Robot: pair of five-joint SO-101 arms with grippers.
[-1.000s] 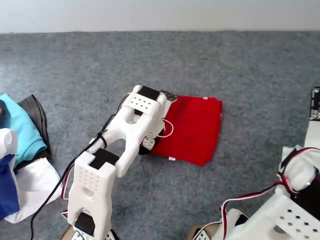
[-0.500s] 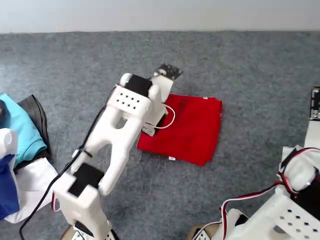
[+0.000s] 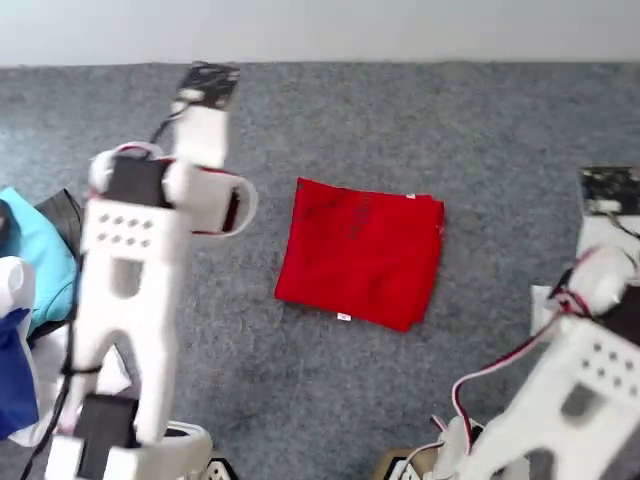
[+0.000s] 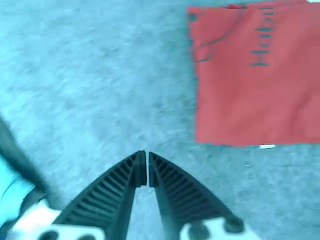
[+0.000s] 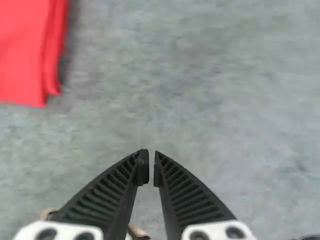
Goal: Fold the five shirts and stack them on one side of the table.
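- I see the red shirt (image 3: 360,255) folded mid-table, apart from both arms.
- Left gripper (image 4: 142,170) and right gripper (image 5: 148,167): fingers together, holding nothing.
- Shirt pile (image 3: 35,265) at the table's left edge is cut off and partly behind an arm.

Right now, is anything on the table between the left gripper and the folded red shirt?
Nothing visible does. Bare grey table lies between the left gripper and the red shirt.
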